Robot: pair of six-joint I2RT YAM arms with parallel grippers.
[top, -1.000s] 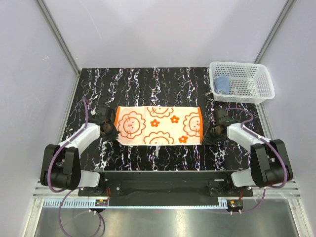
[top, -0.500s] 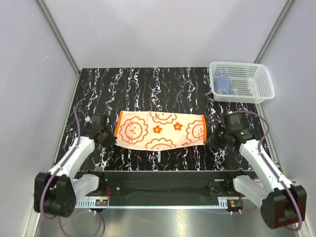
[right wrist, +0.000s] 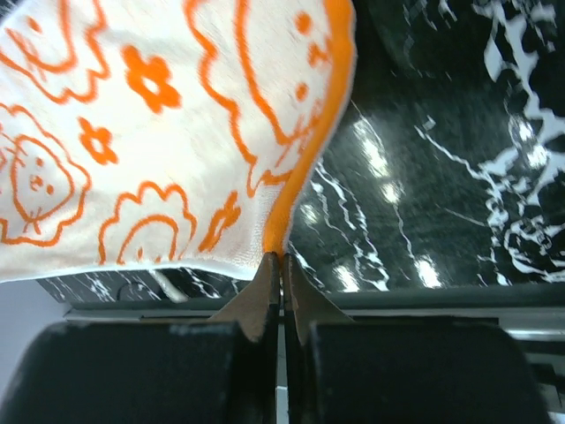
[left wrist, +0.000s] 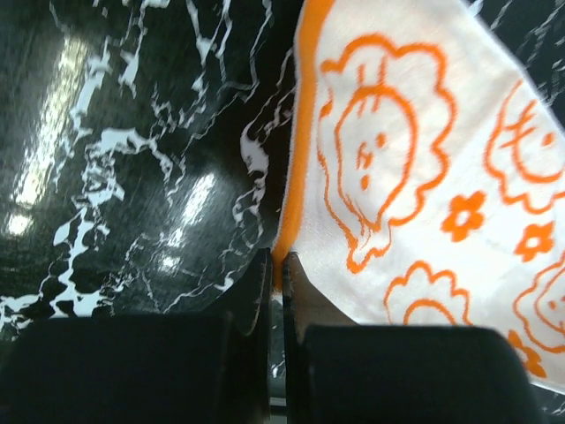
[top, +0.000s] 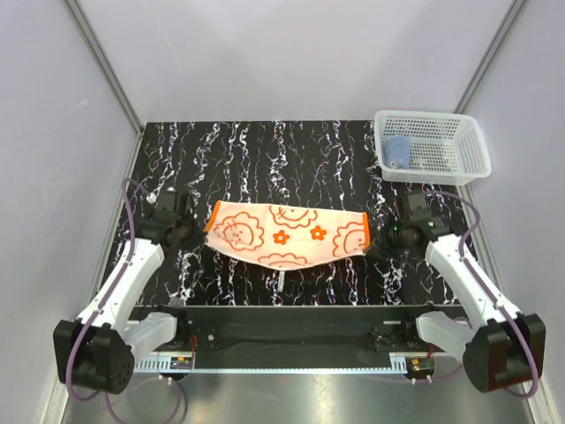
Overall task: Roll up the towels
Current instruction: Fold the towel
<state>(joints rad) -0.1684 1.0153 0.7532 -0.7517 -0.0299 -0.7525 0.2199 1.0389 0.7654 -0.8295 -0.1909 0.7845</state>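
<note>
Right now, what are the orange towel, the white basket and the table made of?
The orange towel looks like soft fuzzy cloth, probably terry; it sags. The basket: likely stiff white plastic, grid holes. The table: glossy black, white veins, reflecting lights; marble or laminate, can't tell.

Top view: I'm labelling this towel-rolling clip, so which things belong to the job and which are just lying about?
Job: orange towel, pinched at its ends by the left tool and right tool.
Lying about: blue towel, in the white basket; white basket; black marbled table.
</note>
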